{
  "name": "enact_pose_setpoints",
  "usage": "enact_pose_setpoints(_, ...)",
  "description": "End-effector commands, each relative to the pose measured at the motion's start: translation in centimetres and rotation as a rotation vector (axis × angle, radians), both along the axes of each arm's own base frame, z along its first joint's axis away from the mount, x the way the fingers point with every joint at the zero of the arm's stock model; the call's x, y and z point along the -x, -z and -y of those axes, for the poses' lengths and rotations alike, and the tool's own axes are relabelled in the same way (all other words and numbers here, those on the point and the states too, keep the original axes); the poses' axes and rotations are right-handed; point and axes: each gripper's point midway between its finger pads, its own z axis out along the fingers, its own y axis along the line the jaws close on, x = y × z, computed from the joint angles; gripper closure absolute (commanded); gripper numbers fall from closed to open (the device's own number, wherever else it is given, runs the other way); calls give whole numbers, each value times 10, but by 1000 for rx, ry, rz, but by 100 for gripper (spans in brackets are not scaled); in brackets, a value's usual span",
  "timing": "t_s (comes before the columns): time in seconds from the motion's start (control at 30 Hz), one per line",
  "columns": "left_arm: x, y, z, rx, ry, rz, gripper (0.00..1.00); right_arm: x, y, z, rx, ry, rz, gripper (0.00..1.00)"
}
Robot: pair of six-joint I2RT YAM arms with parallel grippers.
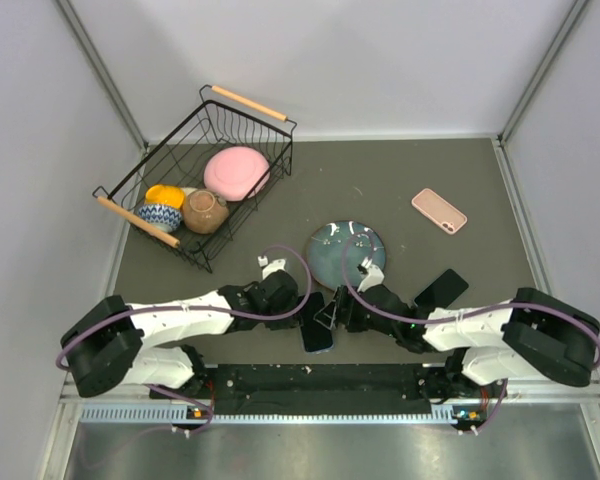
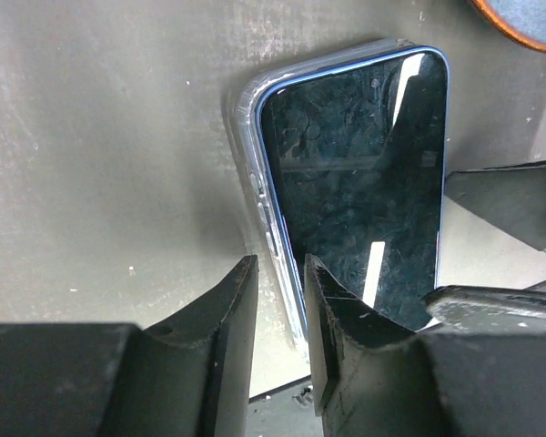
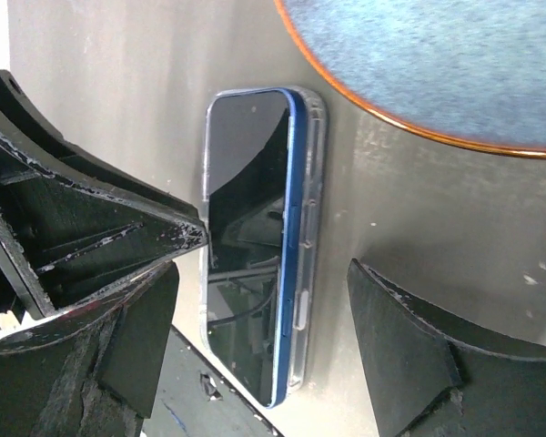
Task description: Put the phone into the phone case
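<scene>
A blue phone (image 1: 317, 325) with a dark screen lies partly seated in a clear phone case (image 2: 246, 118) at the table's near edge. In the right wrist view the phone (image 3: 246, 200) has its right blue edge raised above the case wall (image 3: 311, 182). My left gripper (image 2: 278, 273) is nearly shut, with the case's left rim in the narrow gap between its fingers. It shows in the top view (image 1: 302, 305) at the phone's left side. My right gripper (image 3: 264, 273) is open wide, its fingers on either side of the phone and apart from it, on the phone's right in the top view (image 1: 338, 315).
A blue plate (image 1: 346, 252) lies just behind the phone. A black phone (image 1: 441, 289) lies to the right and a pink one (image 1: 439, 210) at the far right. A wire basket (image 1: 245, 100) with bowls stands at the back left. The table's front edge runs just below the phone.
</scene>
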Motion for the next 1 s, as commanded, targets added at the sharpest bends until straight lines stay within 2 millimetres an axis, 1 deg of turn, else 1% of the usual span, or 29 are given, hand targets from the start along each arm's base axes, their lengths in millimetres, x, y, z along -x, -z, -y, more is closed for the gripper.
enact_pose_setpoints(0.0,-2,-10,0,43,-21,18,67,8,-1,-17,-33,-92,14,25)
enact_pose_setpoints(0.13,-1,-19,5,123,-20,17,61,11,4,-20,-5,-120,-2,25)
enact_pose_setpoints(0.2,-4,-21,2,116,-34,34,59,11,5,-18,-10,-107,-2,25)
enact_pose_setpoints(0.33,-6,-13,-7,59,-54,27,59,10,8,-15,-1,-90,-8,24)
enact_pose_setpoints(0.4,-6,-7,-6,52,-48,15,59,13,9,-18,0,-100,-14,24)
enact_pose_setpoints(0.47,-7,-7,0,74,-36,22,59,16,13,-21,10,-111,-27,24)
enact_pose_setpoints(0.5,-6,-1,0,64,-32,10,59,16,13,-22,8,-108,-33,24)
enact_pose_setpoints(0.57,-4,2,3,67,-22,-7,60,17,18,-23,20,-107,-51,24)
enact_pose_setpoints(0.6,-2,8,2,57,-21,-23,60,17,19,-24,20,-107,-56,24)
enact_pose_setpoints(0.63,-1,9,3,62,-17,-32,60,18,20,-24,22,-108,-62,24)
enact_pose_setpoints(0.67,1,8,9,89,-4,-42,60,18,20,-25,23,-109,-64,24)
enact_pose_setpoints(0.7,3,14,6,81,-8,-52,61,17,18,-26,16,-106,-63,24)
enact_pose_setpoints(0.73,10,14,9,107,10,-86,62,16,15,-28,4,-108,-59,23)
enact_pose_setpoints(0.77,9,12,14,141,15,-84,64,18,12,-31,-14,-124,-64,23)
enact_pose_setpoints(0.8,17,15,12,155,30,-113,66,17,9,-33,-33,-134,-55,23)
enact_pose_setpoints(0.83,19,14,13,171,29,-120,67,16,4,-36,-57,-150,-50,23)
enact_pose_setpoints(0.87,20,15,13,178,29,-126,71,17,-4,-41,-91,-176,-40,23)
enact_pose_setpoints(0.93,24,15,11,190,34,-134,74,17,-12,-44,-129,-195,-30,23)
enact_pose_setpoints(0.97,24,15,10,193,35,-132,77,20,-26,-52,-200,-232,-14,23)
